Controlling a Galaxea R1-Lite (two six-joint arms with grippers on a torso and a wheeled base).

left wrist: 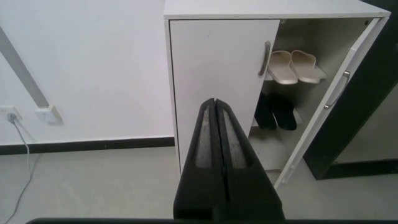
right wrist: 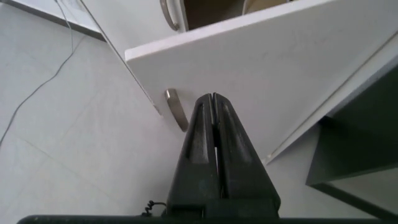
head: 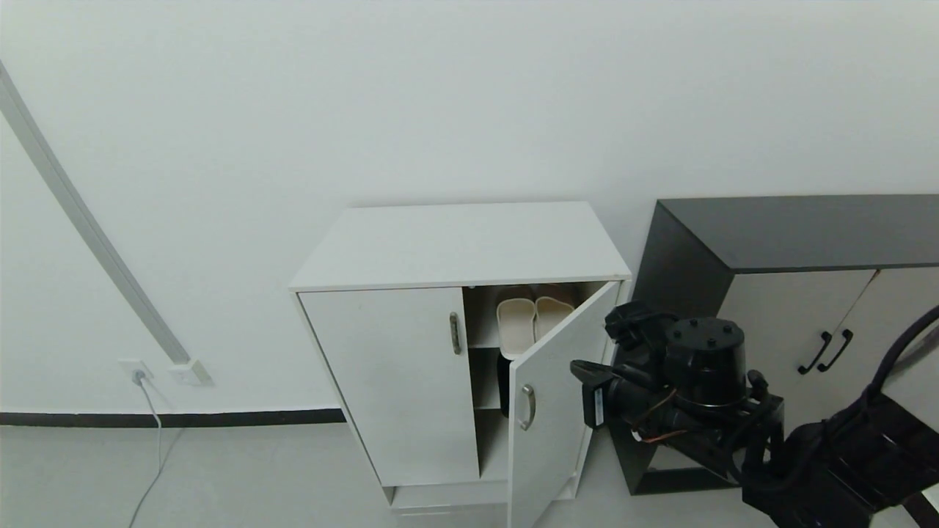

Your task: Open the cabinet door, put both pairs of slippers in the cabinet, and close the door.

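Just outside the half-open right door (right wrist: 280,56), the right hand (right wrist: 213,99) hangs with its fingers pressed together and holding nothing. Its tips point at the door's outer face, near the metal door handle (right wrist: 176,110). I cannot tell whether they touch the panel. The left hand (left wrist: 214,102) is also pressed together and empty, and sits in front of the cabinet (head: 455,242), facing the closed left door (head: 389,381).

Past the door, both pairs are already inside. The beige slippers (left wrist: 295,65) lie side by side on the upper shelf, reaching its front edge, and the black slippers (left wrist: 277,112) stand on the shelf below, set further back.

With the loading apparently done, the step in hand looks like the last one, closing the door. The next move probably calls for the right hand to press flat against the outer face, out toward the free edge by the door handle, and follow the door's arc around the hinge until it meets the cabinet front. The beige pair sits close to the shelf's front edge, so the door might catch on it.
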